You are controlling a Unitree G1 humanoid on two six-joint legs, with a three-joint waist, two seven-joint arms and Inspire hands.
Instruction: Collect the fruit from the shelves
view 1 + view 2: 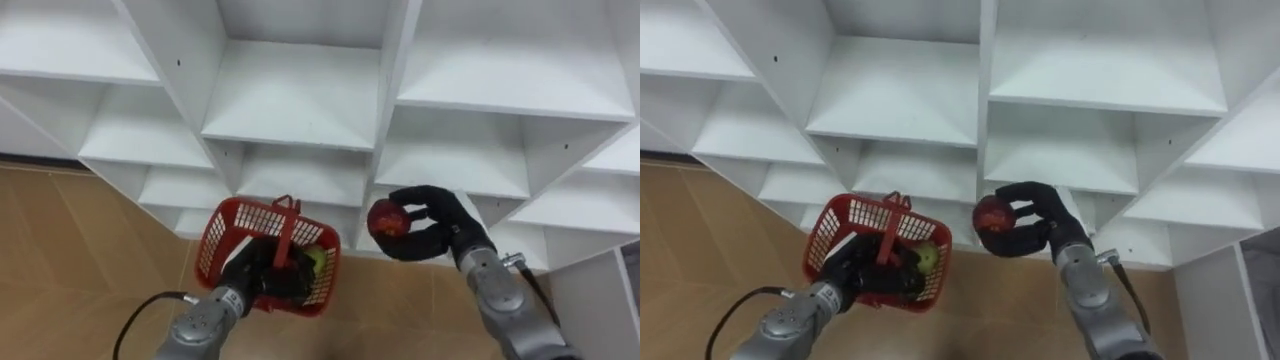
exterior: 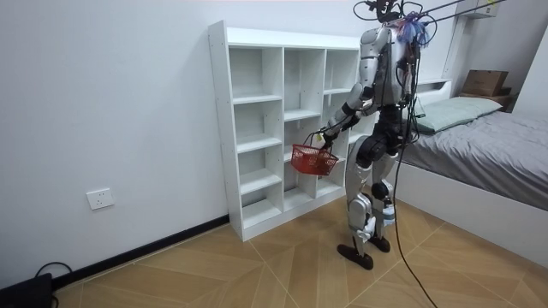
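Closet (image 1: 290, 90): white shelf unit with an open front, made of smooth flat boards with squared edges that form rectangular compartments of differing widths.

Basket (image 1: 225, 228): red plastic with open lattice walls and an oblong rim. Thin red handle bars rise from the middle. Carried in front of the lower shelves, to the left of the red fruit and apart from it.

Left hand (image 1: 255, 275): dark, at the end of a grey metal forearm. Fingers curled round the basket's handle, clamped on it. In the room view the basket hangs beneath this hand.

Green fruit (image 1: 316, 260): round, smooth and yellow-green, lying inside the basket against its right wall.

Red fruit (image 1: 388, 219): round, glossy, deep red and apple-like. Held in the air before the low shelves, level with the basket's rim.

Right hand (image 1: 445, 230): dark, with thumb and fingers wrapped round the red fruit from the right, closed firmly on it.

Floor (image 1: 80, 240): warm brown wood, laid in a herringbone pattern in the room view.

Stance: upright on both legs, facing the closet at its end on the room view's right, both forearms raised toward the shelves.

Bed (image 2: 488, 137): grey cover, soft and slightly rumpled, behind the robot on the room view's right.

Wall socket (image 2: 101, 198): small white square plate, low on the plain wall on the room view's left.
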